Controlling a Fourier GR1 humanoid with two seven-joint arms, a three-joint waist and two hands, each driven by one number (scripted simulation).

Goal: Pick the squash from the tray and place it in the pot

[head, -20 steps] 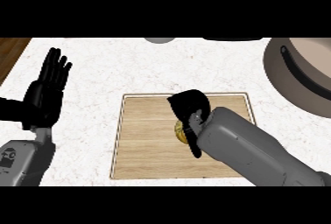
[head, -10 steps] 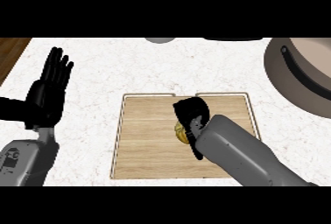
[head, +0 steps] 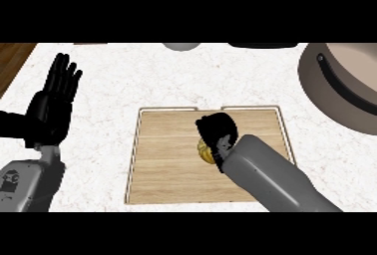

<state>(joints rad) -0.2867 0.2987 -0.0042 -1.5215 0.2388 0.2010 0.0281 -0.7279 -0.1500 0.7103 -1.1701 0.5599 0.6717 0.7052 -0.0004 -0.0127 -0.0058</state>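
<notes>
While the left hand [head: 52, 107] is resting open with fingers up at the frame's left, one wooden tray [head: 165, 164] is lying at centre, where the right hand [head: 218, 130] is curling over the single squash [head: 205, 151], mostly hiding it; one pot [head: 340, 87] is sitting well apart, upper right.

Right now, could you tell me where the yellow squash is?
The yellow squash lies on the wooden tray, near its centre, mostly hidden under the right hand.
</notes>
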